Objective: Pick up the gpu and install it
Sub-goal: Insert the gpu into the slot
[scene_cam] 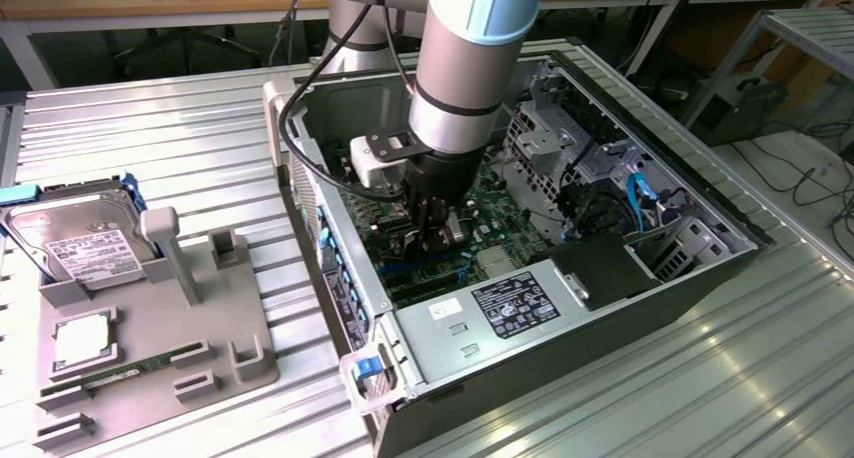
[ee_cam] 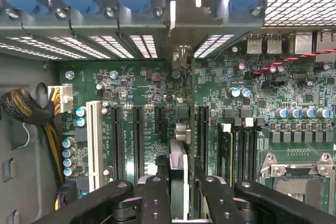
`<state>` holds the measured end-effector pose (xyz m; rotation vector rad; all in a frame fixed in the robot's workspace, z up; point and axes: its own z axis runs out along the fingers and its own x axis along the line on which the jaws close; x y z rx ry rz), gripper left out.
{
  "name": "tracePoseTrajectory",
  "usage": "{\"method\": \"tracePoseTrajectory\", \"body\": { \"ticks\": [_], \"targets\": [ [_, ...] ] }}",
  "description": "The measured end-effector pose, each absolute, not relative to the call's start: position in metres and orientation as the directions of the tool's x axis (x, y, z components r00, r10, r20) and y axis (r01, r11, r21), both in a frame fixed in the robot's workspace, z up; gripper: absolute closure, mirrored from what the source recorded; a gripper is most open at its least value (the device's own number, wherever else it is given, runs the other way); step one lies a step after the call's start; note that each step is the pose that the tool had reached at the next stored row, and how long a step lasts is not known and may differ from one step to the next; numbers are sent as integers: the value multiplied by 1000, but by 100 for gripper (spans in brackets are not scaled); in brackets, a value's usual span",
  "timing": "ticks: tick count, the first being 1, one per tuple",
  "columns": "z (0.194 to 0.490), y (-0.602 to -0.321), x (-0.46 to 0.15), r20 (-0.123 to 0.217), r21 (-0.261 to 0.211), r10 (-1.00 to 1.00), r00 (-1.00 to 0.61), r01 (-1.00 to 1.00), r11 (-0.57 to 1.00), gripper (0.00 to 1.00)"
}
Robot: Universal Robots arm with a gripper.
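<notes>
Your tool fills the foreground of the wrist view, clenched on the gpu, which stands edge-on above the motherboard slots, its bracket toward the rear openings so it can seat. Exterior view: you have the arm reaching into the open case; a hard drive stays racked on the counter.

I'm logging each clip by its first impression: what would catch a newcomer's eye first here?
First, the robot arm plunging into the open computer case, its end effector low over the green motherboard. In the wrist view the gpu stands edge-on between the fingers, above the motherboard's black slots. Next, at the exterior view's left, a grey parts holder carries a silver hard drive.
</notes>
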<state>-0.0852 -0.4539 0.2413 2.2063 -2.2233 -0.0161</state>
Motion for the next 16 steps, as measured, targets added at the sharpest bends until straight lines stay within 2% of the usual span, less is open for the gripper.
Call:
{"method": "tracePoseTrajectory", "body": {
  "ticks": [16],
  "targets": [
    [233,-454,-85,-2,13,-1000,-8,-1000,8,72]
  ]
}}
